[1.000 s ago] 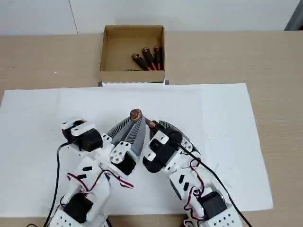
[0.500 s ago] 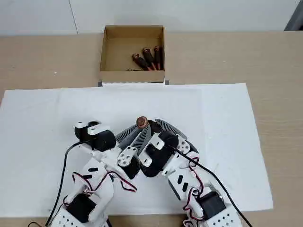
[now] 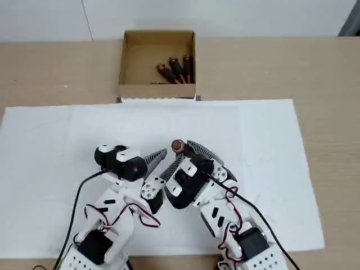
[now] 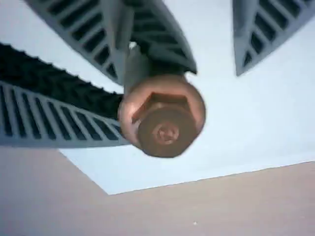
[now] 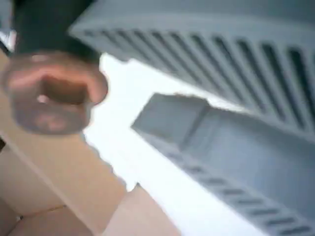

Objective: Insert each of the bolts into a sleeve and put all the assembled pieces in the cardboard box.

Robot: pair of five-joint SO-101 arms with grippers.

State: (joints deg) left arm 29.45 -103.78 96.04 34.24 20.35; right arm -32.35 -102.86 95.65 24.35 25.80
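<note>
A copper-headed bolt stands above the white sheet in the middle of the table. In the left wrist view its head caps a black ribbed sleeve. My right gripper is shut on the sleeve, one of its grey fingers lying along it. My left gripper is open; one finger lies just behind the bolt head and the other stands well apart. The right wrist view has the bolt head under the sleeve. The cardboard box at the back holds three assembled pieces.
A white sheet covers the table's middle, with bare wood around it. The box stands just past the sheet's far edge, and its wall is near in the right wrist view. Both arms crowd the sheet's front centre.
The bolt head shifted right and slightly nearer, ending at the sleeve in the right gripper. The left arm swung right and its fingers have spread off the bolt.
</note>
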